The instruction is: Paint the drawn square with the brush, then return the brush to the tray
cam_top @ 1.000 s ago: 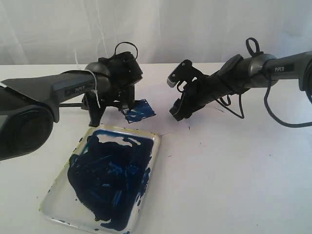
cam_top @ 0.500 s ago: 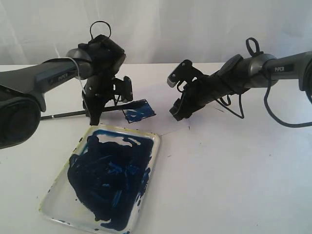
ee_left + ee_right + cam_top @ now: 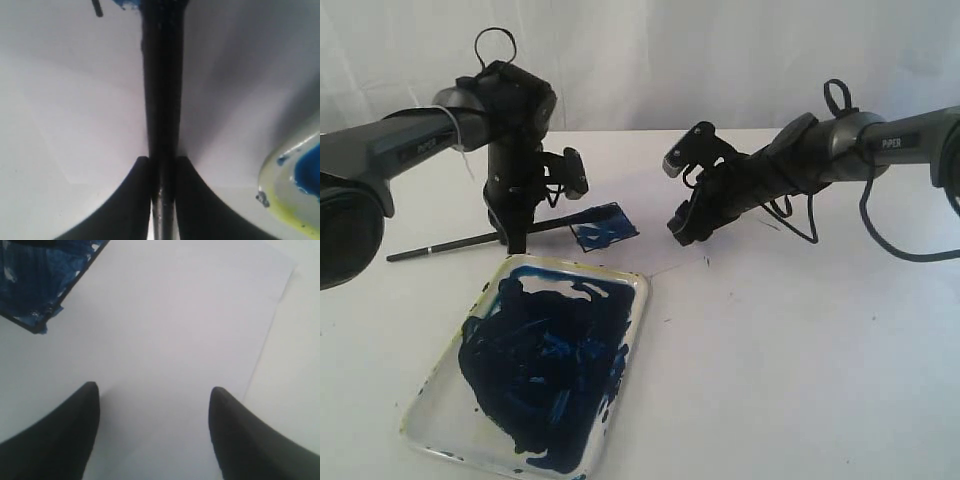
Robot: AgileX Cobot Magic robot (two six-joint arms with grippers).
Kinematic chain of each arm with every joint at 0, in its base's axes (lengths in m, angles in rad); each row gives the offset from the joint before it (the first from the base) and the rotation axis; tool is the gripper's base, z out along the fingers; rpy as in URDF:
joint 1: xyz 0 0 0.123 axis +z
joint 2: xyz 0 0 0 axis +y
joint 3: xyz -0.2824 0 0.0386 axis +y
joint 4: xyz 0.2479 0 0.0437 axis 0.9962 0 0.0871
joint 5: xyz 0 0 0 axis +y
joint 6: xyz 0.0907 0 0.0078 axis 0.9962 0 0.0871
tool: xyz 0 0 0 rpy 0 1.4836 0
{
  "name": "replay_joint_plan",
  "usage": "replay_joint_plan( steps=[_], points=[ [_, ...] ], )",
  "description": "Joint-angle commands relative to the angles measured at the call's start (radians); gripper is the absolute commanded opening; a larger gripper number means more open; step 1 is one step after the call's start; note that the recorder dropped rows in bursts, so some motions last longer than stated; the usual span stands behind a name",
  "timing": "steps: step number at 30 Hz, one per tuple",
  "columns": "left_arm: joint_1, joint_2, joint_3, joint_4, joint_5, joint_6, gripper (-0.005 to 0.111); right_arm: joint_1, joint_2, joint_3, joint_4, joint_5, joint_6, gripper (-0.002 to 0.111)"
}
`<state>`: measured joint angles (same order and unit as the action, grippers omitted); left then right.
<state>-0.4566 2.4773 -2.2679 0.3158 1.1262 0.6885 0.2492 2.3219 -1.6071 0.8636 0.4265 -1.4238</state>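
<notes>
Left gripper [image 3: 516,238] points down, clamped; right gripper [image 3: 154,390] gapes wide.

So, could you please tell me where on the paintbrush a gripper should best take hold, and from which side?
The bare black handle of the paintbrush, near mid-length, from above with jaws across the shaft, as the left gripper does. It is thin and lies nearly level, and its tip reaches the blue-smeared drawn square.
</notes>
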Motion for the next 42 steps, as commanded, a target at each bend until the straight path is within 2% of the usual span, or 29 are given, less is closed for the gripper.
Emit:
replay_joint_plan(
  steps=[1,8,17,21,26,30,34,42],
  points=[
    [0.027,-0.027,-0.007,-0.07,0.061,-0.008,0.0,0.001,0.03,0.013,-0.049,-0.01,-0.012,0.06],
    [0.013,-0.055,-0.007,-0.023,0.095,0.015,0.0,0.001,0.03,0.013,-0.049,-0.01,-0.012,0.06],
    [-0.102,-0.068,-0.007,0.4,0.095,-0.081,0.0,0.001,0.03,0.013,-0.049,-0.01,-0.012,0.06],
    [-0.154,-0.06,-0.007,0.514,0.095,-0.09,0.0,0.001,0.03,0.013,-0.049,-0.01,-0.001,0.06],
    [-0.197,-0.05,-0.007,0.539,0.095,-0.083,0.0,0.001,0.03,0.013,-0.049,-0.01,-0.006,0.06],
    [-0.209,-0.041,0.017,0.608,0.095,-0.086,0.0,0.001,0.03,0.013,-0.049,-0.01,-0.008,0.06],
    [-0.211,-0.041,0.088,0.769,0.095,-0.088,0.0,0.001,0.03,0.013,-0.049,-0.01,-0.008,0.06],
    [-0.213,-0.041,0.159,0.838,0.095,-0.103,0.0,0.001,0.03,0.013,-0.049,-0.014,-0.01,0.06]
  ],
)
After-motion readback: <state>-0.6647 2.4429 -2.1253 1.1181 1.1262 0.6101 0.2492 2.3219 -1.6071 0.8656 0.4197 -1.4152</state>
